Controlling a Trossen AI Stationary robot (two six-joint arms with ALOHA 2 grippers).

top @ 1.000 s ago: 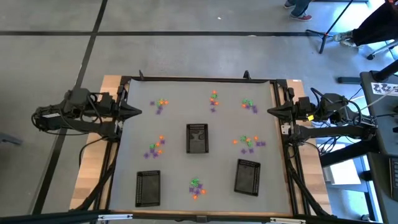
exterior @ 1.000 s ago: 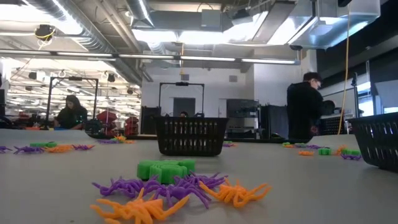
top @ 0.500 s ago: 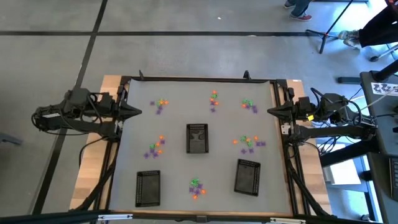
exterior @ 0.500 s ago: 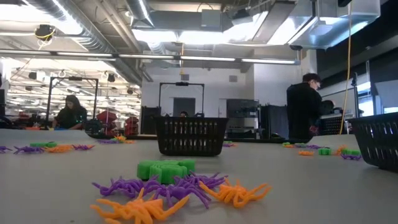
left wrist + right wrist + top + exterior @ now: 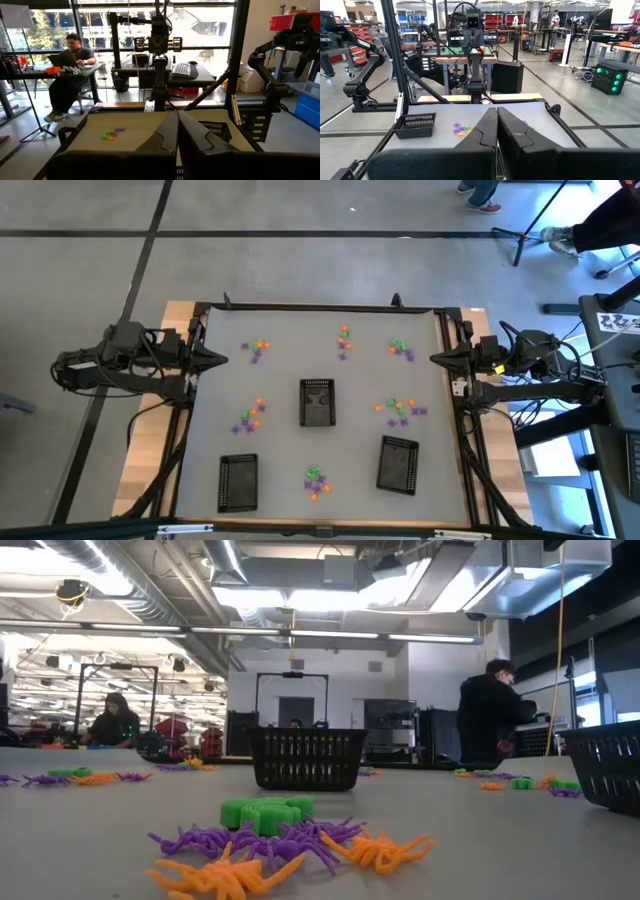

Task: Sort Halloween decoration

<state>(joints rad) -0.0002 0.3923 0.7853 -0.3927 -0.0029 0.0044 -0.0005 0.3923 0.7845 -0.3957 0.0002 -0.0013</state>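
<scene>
Two end effectors wait at the sides of the surface (image 5: 210,430), both pinched shut and holding nothing. The left end effector (image 5: 218,360) has a small pile of Halloween decoration (image 5: 258,347) just in front of it. The right end effector (image 5: 437,358) has another pile (image 5: 401,350) just in front. Six piles lie spread out. Three black trays (image 5: 317,401) sit farther away.

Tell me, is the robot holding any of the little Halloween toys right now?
No, nothing is held. The left gripper and right gripper are both shut and empty at the table's edges, away from the Halloween trinkets.
</scene>
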